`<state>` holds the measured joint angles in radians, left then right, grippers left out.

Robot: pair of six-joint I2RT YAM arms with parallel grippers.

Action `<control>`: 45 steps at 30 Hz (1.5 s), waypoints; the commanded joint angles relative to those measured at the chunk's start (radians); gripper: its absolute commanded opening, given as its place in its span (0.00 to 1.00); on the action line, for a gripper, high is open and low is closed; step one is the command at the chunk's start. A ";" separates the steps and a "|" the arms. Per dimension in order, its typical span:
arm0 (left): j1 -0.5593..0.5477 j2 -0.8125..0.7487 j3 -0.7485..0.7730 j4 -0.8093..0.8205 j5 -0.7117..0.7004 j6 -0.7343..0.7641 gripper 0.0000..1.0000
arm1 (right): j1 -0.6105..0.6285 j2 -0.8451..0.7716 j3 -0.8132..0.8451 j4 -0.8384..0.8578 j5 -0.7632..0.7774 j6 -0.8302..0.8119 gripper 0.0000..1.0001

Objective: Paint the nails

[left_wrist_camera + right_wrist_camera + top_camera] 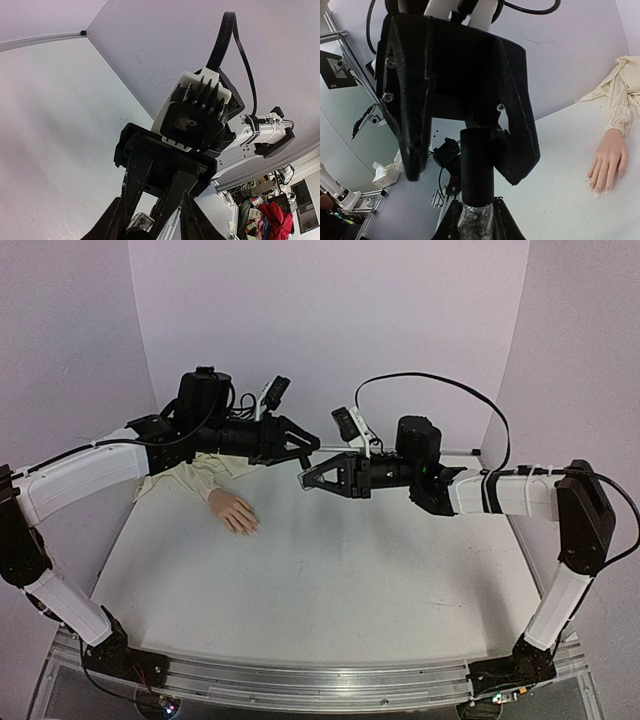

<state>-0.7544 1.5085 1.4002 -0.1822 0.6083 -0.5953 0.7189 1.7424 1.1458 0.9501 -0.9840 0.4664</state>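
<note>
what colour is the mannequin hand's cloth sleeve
Cream. The cloth sleeve above the pinkish-beige mannequin hand shows best in the right wrist view.

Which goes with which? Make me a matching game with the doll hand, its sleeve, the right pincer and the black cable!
Things:
1. mannequin hand
2. sleeve
3. right pincer
4. black cable

States:
A. cream and crumpled
B. clamped on a small bottle
C. looping through the air
D. palm down on the table

Pairs: 1-D, 2-A, 3-B, 4-C.

White table (330, 570), pale lilac walls (330, 320)
</note>
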 commanded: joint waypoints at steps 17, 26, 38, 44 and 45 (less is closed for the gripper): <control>-0.070 -0.015 0.038 -0.102 -0.398 0.057 0.00 | 0.262 -0.139 0.014 -0.178 1.437 -0.474 0.00; -0.079 -0.021 0.053 -0.101 -0.411 0.043 0.00 | 0.334 -0.080 0.042 -0.045 1.385 -0.630 0.00; -0.076 -0.133 -0.040 -0.038 -0.195 0.122 0.89 | 0.054 -0.266 -0.045 -0.220 0.300 -0.361 0.00; -0.076 -0.086 -0.012 0.012 -0.030 0.117 0.81 | -0.010 -0.287 -0.034 -0.221 -0.071 -0.254 0.00; -0.077 -0.072 -0.002 0.025 -0.003 0.109 0.77 | -0.013 -0.289 -0.031 -0.221 -0.098 -0.243 0.00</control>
<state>-0.8303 1.4124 1.3571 -0.2489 0.4561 -0.4927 0.7033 1.4845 1.1004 0.6880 -0.7464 0.1204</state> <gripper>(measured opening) 0.822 0.174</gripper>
